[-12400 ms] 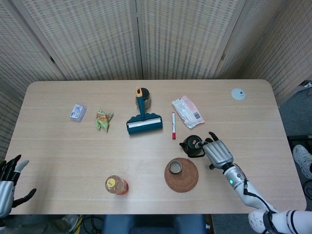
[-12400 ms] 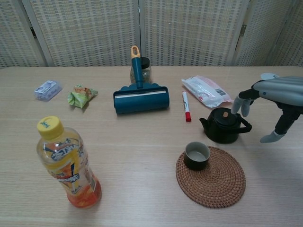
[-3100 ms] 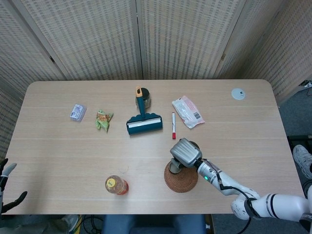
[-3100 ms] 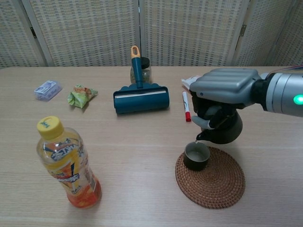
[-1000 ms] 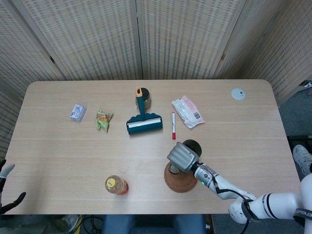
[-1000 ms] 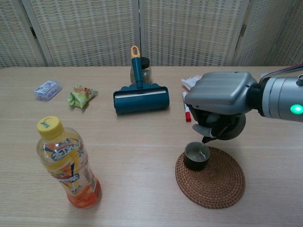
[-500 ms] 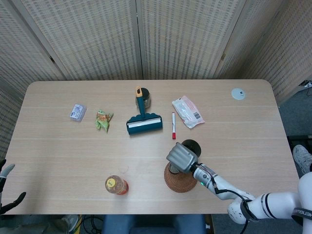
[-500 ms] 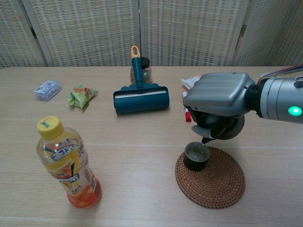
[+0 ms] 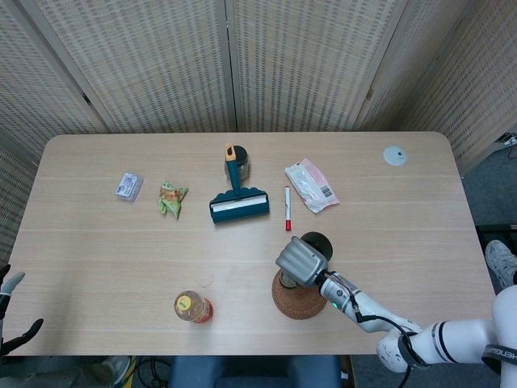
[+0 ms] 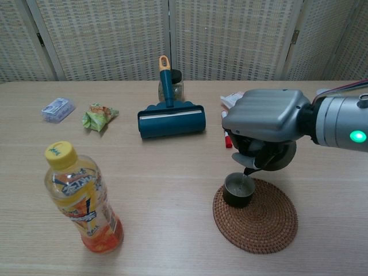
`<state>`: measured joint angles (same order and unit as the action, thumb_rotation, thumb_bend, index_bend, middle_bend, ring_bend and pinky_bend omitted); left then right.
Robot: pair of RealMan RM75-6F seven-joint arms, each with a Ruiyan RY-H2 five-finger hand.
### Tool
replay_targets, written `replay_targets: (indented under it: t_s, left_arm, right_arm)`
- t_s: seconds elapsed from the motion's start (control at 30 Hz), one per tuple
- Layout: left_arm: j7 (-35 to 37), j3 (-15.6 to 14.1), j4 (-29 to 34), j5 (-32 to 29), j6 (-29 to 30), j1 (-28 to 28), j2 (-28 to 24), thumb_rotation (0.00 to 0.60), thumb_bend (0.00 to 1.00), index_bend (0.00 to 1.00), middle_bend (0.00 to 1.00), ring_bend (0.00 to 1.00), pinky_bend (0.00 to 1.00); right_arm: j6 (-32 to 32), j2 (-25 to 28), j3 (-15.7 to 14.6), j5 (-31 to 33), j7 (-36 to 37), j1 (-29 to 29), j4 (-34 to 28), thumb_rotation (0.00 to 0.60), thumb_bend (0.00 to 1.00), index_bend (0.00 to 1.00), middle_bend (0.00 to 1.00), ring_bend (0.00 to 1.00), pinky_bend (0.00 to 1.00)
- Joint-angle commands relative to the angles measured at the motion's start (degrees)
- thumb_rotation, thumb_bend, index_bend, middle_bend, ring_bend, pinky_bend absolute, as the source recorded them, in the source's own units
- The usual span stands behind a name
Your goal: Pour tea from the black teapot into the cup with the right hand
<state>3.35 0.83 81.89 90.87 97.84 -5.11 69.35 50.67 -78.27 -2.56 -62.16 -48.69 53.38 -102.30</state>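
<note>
We see the grey metal right hand (image 10: 267, 123) at the right of centre in the chest view, its fingers wrapped around the round black teapot (image 10: 279, 156), which it holds lifted and tipped with the spout pointing down. The spout hangs just above the small dark ceramic cup (image 10: 238, 189), and a thin stream appears to run from spout to cup. The cup stands on the left part of a round woven brown coaster (image 10: 261, 218) in the lower right of that frame. In the head view the same hand (image 9: 301, 260) covers most of the teapot (image 9: 317, 241) below the frame's centre, and the coaster (image 9: 297, 304) shows just under it.

At the lower left edge of the head view we make out the dark fingers of the left hand (image 9: 10, 323), spread apart and holding nothing.

In the chest view, a plastic bottle of orange drink with a yellow cap (image 10: 80, 200) stands at the lower left. Further back lie a teal lint roller (image 10: 171, 118), a red and white marker pen (image 10: 226, 135) and a crumpled green wrapper (image 10: 98, 116).
</note>
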Motion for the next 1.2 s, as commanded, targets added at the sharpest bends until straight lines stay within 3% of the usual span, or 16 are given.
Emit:
replay_targets:
  t_s: [0.03,0.5,0.97,1.13,1.2]
  left_arm:
    - [-0.06,-0.02,0.01,0.01,-0.04,0.0,0.05,0.6,0.18,0.15,0.05,0.08,0.0]
    - [-0.44,-0.05,0.38,0.16,-0.2,0.12,-0.09,0.6,0.18,0.15,0.05,0.08,0.0]
    - [-0.85,-0.09,0.37,0.44,-1.01,0.74,0.18,0.6,0.18,0.15,0.05,0.08,0.0]
    - [-0.83,-0.11,0.32,0.51,-1.09,0.86,0.26,0.6,0.18,0.15,0.05,0.08,0.0]
    - [-0.85,-0.15,0.33,0.52,-1.17,0.9,0.29,0.6,0.18,0.15,0.05,0.08,0.0]
  right_arm:
    - [0.08,0.01,0.16,-0.25,1.23,-0.31,0.02,0.549,0.61,1.0,0.96,0.89,0.58]
    - [1.05,1.27,1.4,-0.69,9.41,-2.81,-0.76,0.557,0.6,1.0,0.96,0.89,0.58]
    - [0.87,7.77,4.53,-2.63,30.3,-8.26,-3.02,0.557,0.58,1.0,0.95,0.89,0.58]
    - [1.31,9.05,5.22,-3.21,34.1,-9.69,-1.07,0.559,0.57,1.0,0.94,0.88,0.57]
    - [1.6,9.1,5.32,-3.25,35.0,-10.27,-0.18,0.558,0.57,1.0,0.94,0.88,0.52]
